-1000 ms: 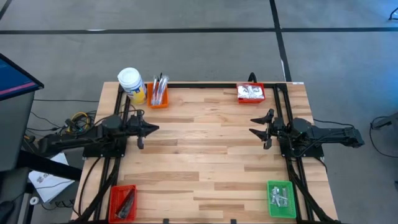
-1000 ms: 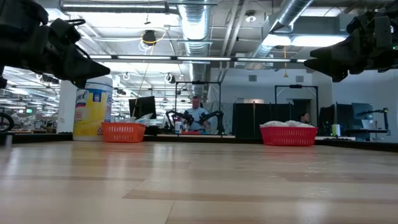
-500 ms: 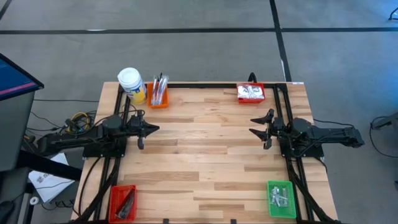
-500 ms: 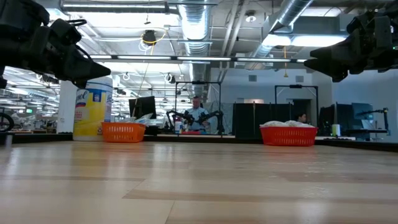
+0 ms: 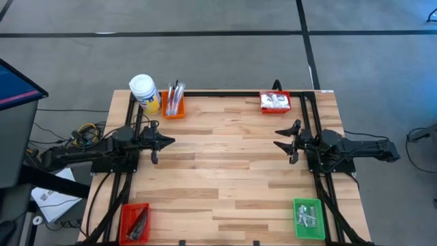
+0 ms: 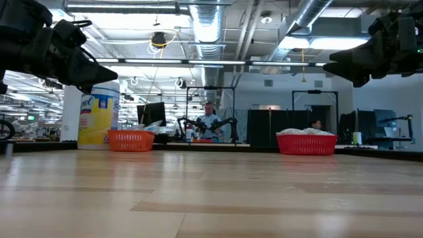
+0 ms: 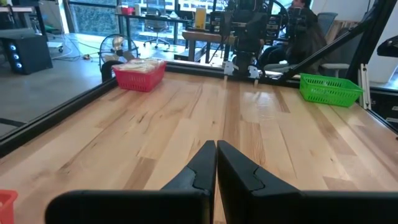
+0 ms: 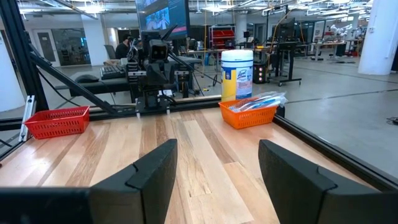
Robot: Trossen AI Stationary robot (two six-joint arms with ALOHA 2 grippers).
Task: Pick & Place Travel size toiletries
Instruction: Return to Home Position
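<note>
The toiletries sit in four corner bins. Slim toothbrushes stand in the orange bin point(image 5: 173, 102) point(image 8: 249, 112). White puffy packets fill the far red bin point(image 5: 275, 102) point(image 7: 140, 71). Dark grey bars lie in the near red bin point(image 5: 134, 222), and silvery sachets in the green bin point(image 5: 308, 219). My left gripper point(image 5: 164, 141) point(image 7: 216, 149) hovers shut over the table's left side. My right gripper point(image 5: 276, 138) point(image 8: 217, 149) hovers open over the right side. Both point toward the table's middle and hold nothing.
A white-capped yellow jar point(image 5: 144, 93) stands beside the orange bin at the far left corner. Black rails run along the table's left, right and far edges. Bare wooden tabletop point(image 5: 218, 164) lies between the two grippers. People and other robot arms show in the room beyond.
</note>
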